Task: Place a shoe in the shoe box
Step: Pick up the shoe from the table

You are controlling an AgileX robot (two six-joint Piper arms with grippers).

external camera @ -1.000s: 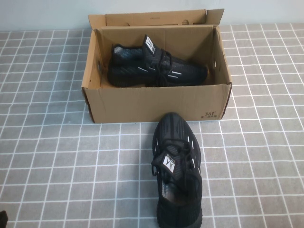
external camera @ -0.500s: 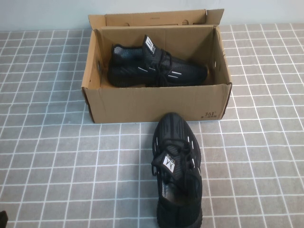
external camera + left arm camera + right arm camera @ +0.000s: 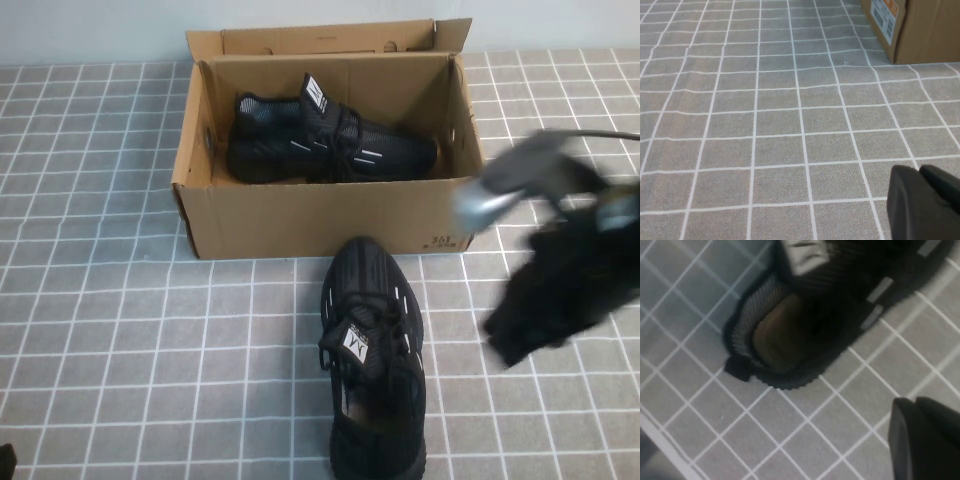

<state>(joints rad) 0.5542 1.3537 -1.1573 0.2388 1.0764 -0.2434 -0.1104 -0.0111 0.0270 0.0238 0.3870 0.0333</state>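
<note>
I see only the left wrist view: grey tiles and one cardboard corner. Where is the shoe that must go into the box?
Observer: The shoe lies on the tiles just in front of the shoe box, toe toward it.
Operator: Is the box free inside?
Observer: No. A matching second shoe already lies in it, along the back wall; the lid flap stands open.
Operator: Which arm works now?
Observer: The right gripper is in the high view, blurred, over the tiles to the right of the shoe. Its wrist camera looks down into the shoe's opening.
Operator: And my left gripper?
Observer: The left gripper is low over bare tiles, away from the shoe.
</note>
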